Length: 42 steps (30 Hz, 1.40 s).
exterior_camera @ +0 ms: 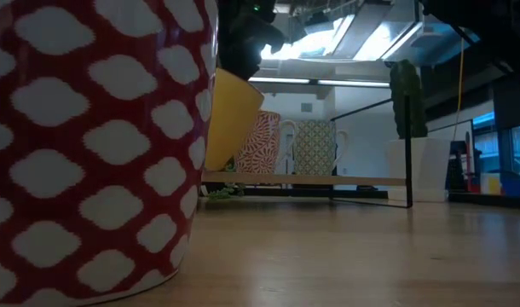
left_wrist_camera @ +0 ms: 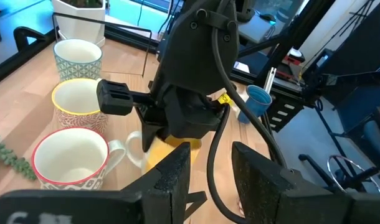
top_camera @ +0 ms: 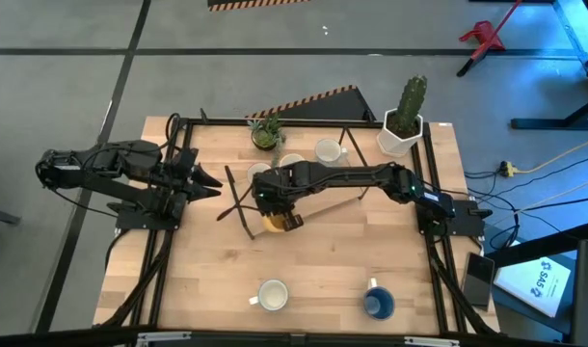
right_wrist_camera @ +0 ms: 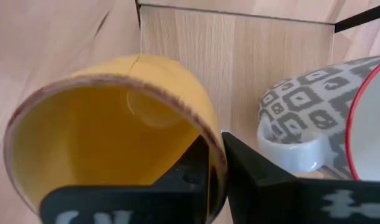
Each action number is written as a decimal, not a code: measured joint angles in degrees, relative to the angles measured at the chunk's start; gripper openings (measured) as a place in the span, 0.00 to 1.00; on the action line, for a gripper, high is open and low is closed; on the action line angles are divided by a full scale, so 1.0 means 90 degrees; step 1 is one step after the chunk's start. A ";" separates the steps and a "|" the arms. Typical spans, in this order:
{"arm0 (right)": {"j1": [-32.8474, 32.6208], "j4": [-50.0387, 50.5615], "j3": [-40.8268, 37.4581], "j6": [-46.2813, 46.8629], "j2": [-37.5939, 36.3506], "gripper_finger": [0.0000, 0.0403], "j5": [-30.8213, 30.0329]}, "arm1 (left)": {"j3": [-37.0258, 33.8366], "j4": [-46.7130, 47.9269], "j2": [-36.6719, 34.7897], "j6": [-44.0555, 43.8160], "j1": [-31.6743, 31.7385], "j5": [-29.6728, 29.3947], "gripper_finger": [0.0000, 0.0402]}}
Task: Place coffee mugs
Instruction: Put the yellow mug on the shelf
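My right gripper [top_camera: 278, 214] reaches in from the table's right to its middle and is shut on the orange-yellow mug [top_camera: 275, 225], also in the right wrist view [right_wrist_camera: 109, 124] and low view [exterior_camera: 230, 115]. Three patterned mugs [left_wrist_camera: 84, 102] stand in a row just beyond it, toward the far edge. A white mug [top_camera: 273, 294] and a blue mug [top_camera: 378, 304] stand near the near edge. My left gripper [left_wrist_camera: 209, 171] hovers open to the left of the held mug, touching nothing. My right gripper pinches the orange-yellow mug by its rim [right_wrist_camera: 209, 134], one finger [right_wrist_camera: 190, 168] inside the cup and the other [right_wrist_camera: 252, 168] outside the wall. The fingers come from above, slanting down. The mug hangs tilted below them, lifted clear of the table.
A white hexagonal cactus pot [top_camera: 402, 123] stands at the far right corner and a small green plant [top_camera: 266, 132] at the far middle. A low wooden shelf with thin black legs stands on the table beside the held mug. A red-and-white patterned mug [exterior_camera: 89, 145] fills the low view's left.
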<state>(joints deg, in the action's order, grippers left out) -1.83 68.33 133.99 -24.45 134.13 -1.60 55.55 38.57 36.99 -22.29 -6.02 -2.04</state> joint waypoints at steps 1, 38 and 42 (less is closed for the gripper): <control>0.0000 -0.0040 0.0000 0.0003 0.0000 0.08 0.0017 | 0.0000 0.0002 0.0002 0.0001 0.0000 0.0000 0.28; 0.0010 -0.0444 0.0005 0.1228 0.0000 0.22 -0.0948 | 0.0000 0.0002 0.0002 0.0006 0.0000 -0.0002 0.28; 0.0010 -0.0439 0.0003 0.1242 0.0000 0.22 -0.1038 | 0.0000 0.0000 0.0000 0.0006 0.0000 -0.0002 0.28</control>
<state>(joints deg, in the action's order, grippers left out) -1.74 64.38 134.02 -13.27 134.13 -10.94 55.55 38.57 36.99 -22.24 -6.02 -2.07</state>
